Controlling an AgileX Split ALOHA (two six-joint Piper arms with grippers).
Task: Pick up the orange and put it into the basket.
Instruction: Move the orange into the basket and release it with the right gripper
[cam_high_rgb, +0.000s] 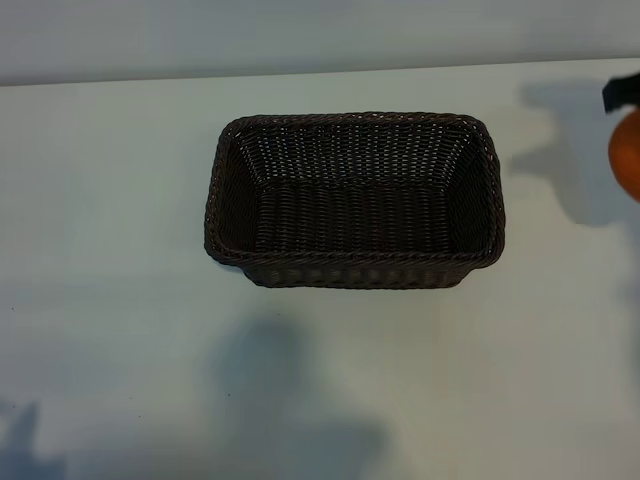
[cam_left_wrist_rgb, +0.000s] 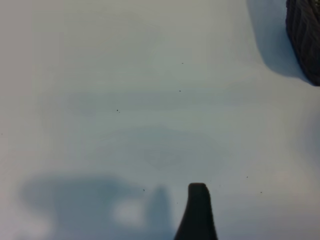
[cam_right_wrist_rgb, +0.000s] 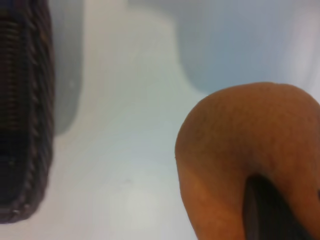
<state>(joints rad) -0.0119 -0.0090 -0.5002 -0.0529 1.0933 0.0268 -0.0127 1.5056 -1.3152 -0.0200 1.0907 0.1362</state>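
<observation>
The left end effector (cam_left_wrist_rgb: 198, 212) hangs over the bare white bench (cam_high_rgb: 110, 300), its fingers spread wide and empty. The rectangular dark brown woven wicker basket (cam_high_rgb: 355, 268) sits mid-bench with nothing in it. At the far right, well apart from the basket, the right end effector (cam_right_wrist_rgb: 272, 210) grips the small round dimpled orange (cam_right_wrist_rgb: 240, 150) above the bench.

We see the orange (cam_right_wrist_rgb: 235, 155) filling much of the picture, gripped by a dark finger (cam_right_wrist_rgb: 267, 210) of our right end effector, held above the pale tabletop (cam_right_wrist_rgb: 130, 150), with the basket (cam_right_wrist_rgb: 25, 115) well apart from it.
</observation>
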